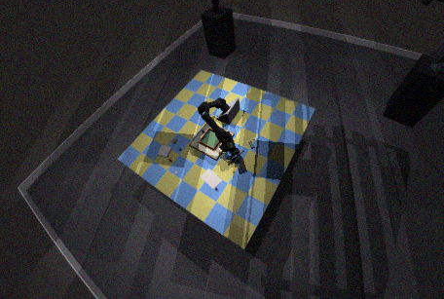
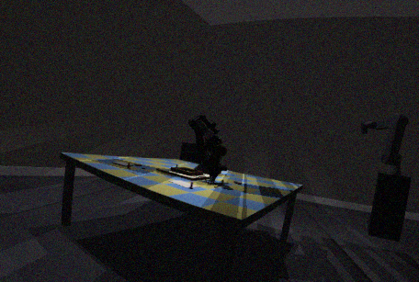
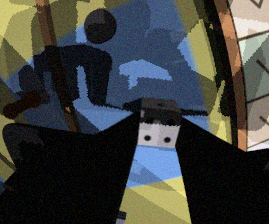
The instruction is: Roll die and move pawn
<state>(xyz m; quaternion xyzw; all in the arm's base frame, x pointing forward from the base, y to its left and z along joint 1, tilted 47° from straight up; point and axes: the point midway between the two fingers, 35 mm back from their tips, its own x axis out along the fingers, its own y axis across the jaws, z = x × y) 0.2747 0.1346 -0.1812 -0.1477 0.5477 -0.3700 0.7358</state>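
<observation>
Gripper clenched on the die, low over the checkered table, just beside the board w/ its arrow squares. Wrist view shows two pips on the die's near face, dark fingers pressing both sides. So step 1 is only partly done: grasp made, die not yet lifted or dropped in the tray. Left: drop and roll, read top pips, advance pawn (can't spot it in this light), release, clear arm.
</observation>
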